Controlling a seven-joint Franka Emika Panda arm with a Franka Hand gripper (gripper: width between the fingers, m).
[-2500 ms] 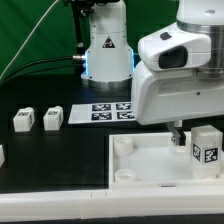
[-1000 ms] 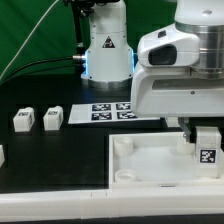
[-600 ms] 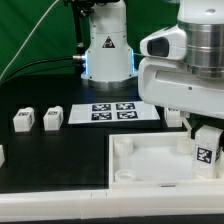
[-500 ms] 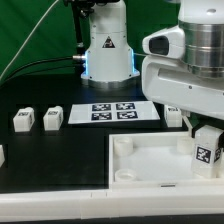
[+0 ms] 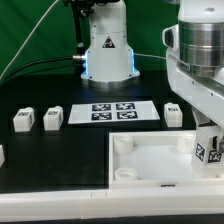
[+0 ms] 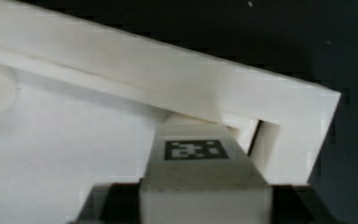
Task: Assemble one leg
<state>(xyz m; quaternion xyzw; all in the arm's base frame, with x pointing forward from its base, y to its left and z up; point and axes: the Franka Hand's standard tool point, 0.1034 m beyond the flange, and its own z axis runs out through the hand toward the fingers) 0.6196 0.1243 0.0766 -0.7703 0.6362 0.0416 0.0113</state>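
My gripper (image 5: 206, 138) is shut on a leg (image 5: 210, 152), a small white block with a black-and-white marker on its face. It holds the leg upright at the right-hand near corner of the large white tray-shaped piece (image 5: 150, 165), at the exterior view's right edge. In the wrist view the leg (image 6: 197, 152) sits between my dark fingers (image 6: 126, 204), right against the tray's raised corner wall (image 6: 247, 95). Whether the leg touches the tray's floor is hidden.
Two loose legs (image 5: 23, 120) (image 5: 52, 118) stand at the exterior view's left, another (image 5: 172, 115) behind the tray, and part of one shows at the left edge (image 5: 2, 155). The marker board (image 5: 112, 112) lies in front of the robot base (image 5: 108, 50).
The arm's body has shifted toward the exterior view's right, uncovering the loose leg behind the tray. The held leg has stayed at the same height at the tray's corner.
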